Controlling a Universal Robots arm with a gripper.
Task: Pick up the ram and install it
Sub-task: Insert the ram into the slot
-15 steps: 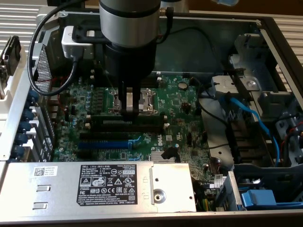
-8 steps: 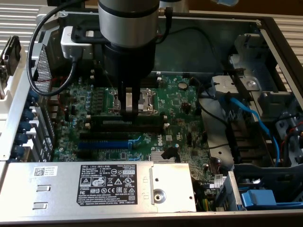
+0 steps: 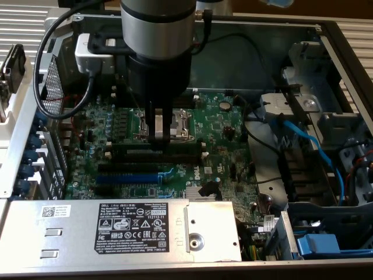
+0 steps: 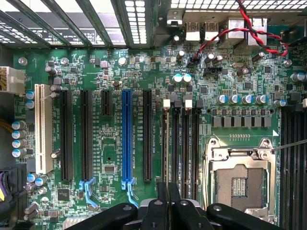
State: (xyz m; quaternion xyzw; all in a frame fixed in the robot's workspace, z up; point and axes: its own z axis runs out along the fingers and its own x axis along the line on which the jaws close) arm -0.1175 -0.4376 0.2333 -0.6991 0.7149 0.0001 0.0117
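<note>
The motherboard (image 4: 110, 158) is shown in green, speckled with silver-topped capacitors and lined with long black slots (image 4: 65, 134), among which a bright blue slot (image 4: 126, 136) and a white slot (image 4: 43, 127) are set. A red and black twisted wire pair (image 4: 249, 28) is seen at the board's edge, a light blue cable (image 3: 309, 143) inside the grey metal case (image 3: 262, 73), and a black label (image 3: 137, 224) printed in white on the silver power supply (image 3: 76, 233). The ram (image 3: 180, 146) is coloured dark green, the gripper (image 3: 158, 135) black, and the arm (image 3: 157, 23) brushed silver over black.
</note>
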